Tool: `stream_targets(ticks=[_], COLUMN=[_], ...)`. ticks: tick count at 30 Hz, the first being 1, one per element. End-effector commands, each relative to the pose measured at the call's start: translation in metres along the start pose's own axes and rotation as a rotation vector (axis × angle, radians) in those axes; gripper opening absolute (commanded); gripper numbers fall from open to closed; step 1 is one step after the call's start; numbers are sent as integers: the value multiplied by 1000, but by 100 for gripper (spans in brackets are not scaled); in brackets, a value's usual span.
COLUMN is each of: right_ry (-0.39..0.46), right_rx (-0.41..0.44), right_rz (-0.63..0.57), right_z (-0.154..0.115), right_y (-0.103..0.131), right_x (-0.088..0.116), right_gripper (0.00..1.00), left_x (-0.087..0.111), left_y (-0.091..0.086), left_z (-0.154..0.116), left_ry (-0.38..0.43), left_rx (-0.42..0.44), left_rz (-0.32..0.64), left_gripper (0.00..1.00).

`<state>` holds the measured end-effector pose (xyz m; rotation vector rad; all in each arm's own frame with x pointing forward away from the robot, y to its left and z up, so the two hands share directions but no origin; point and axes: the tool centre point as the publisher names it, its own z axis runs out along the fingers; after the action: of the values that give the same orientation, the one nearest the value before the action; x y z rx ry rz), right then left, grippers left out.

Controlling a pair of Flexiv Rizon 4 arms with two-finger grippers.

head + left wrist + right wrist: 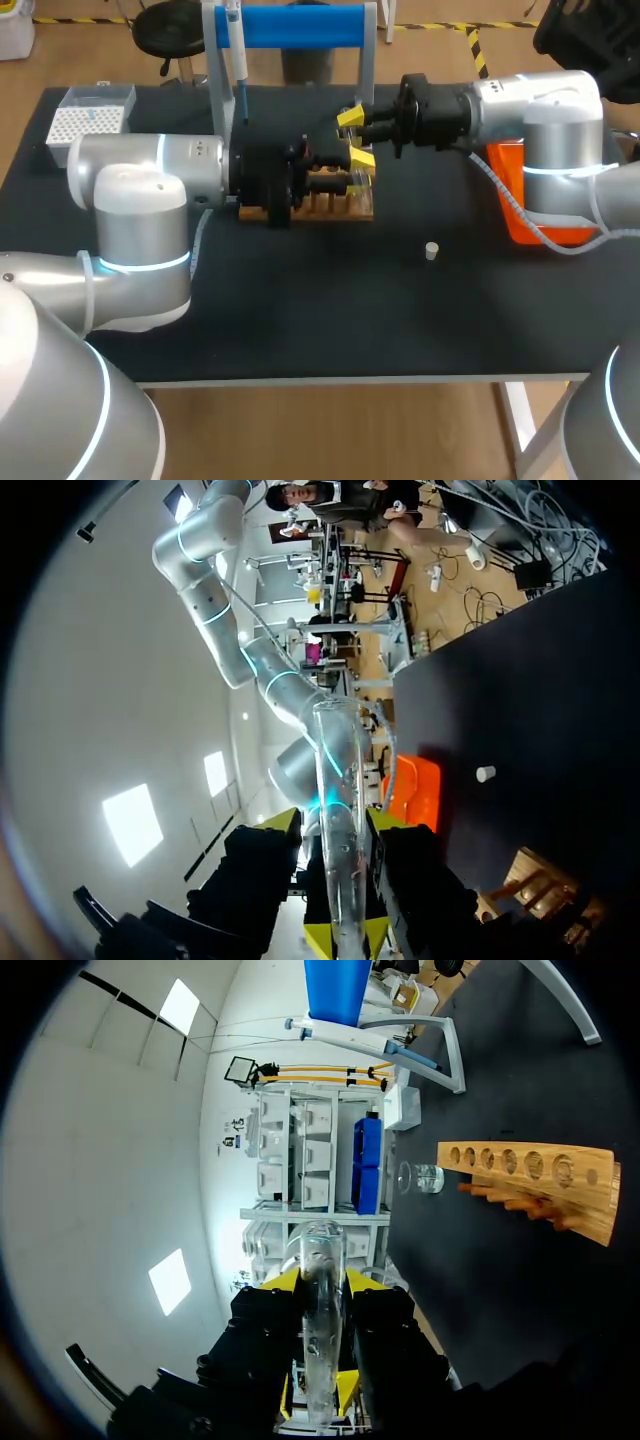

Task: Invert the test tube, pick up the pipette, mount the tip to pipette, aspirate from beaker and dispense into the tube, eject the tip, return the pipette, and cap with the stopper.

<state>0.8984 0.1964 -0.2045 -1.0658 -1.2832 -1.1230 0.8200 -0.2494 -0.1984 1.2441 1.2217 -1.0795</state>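
Observation:
A clear glass test tube hangs in the air above the wooden rack, between my two grippers. My right gripper comes in from the right and is shut on the tube. Just below it, my left gripper has its yellow tips close on either side of the same tube, still open. The white stopper lies on the mat to the right of the rack. The pipette hangs on the blue stand behind. A glass beaker stands beside the rack.
A white tip box sits at the back left corner. An orange bin stands under my right arm. The blue-topped stand rises right behind the rack. Bare black mat lies in front of the rack.

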Motion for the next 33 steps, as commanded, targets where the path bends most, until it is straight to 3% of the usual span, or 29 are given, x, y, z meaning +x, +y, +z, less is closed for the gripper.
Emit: stream_targets(ticks=[1,8,9,10,11,31,33], right_ry=[-2,-2,-2,-2,-2,-2,-92], right_rx=[1,1,1,1,1,1,-28], right_rz=[-1,-1,-1,-1,-1,-1,-204], right_z=[-1,-1,-1,-1,-1,-1,-17], right_y=[0,0,0,0,0,0,-9], right_x=[-1,-1,-1,-1,-1,-1,6], right_gripper=[0,0,4,44,100,100,100], left_x=[0,0,0,0,0,0,0], left_y=[-1,-2,-2,-1,-1,-1,-1], left_z=[1,0,0,-1,-1,-2,-2], left_ry=[-5,-7,-6,-6,-8,-8,-8], left_rx=[-9,-5,-5,-7,-11,-14,-14], left_rz=[2,-9,-11,-13,-18,-23,-23], left_gripper=[0,0,0,0,0,0,0])
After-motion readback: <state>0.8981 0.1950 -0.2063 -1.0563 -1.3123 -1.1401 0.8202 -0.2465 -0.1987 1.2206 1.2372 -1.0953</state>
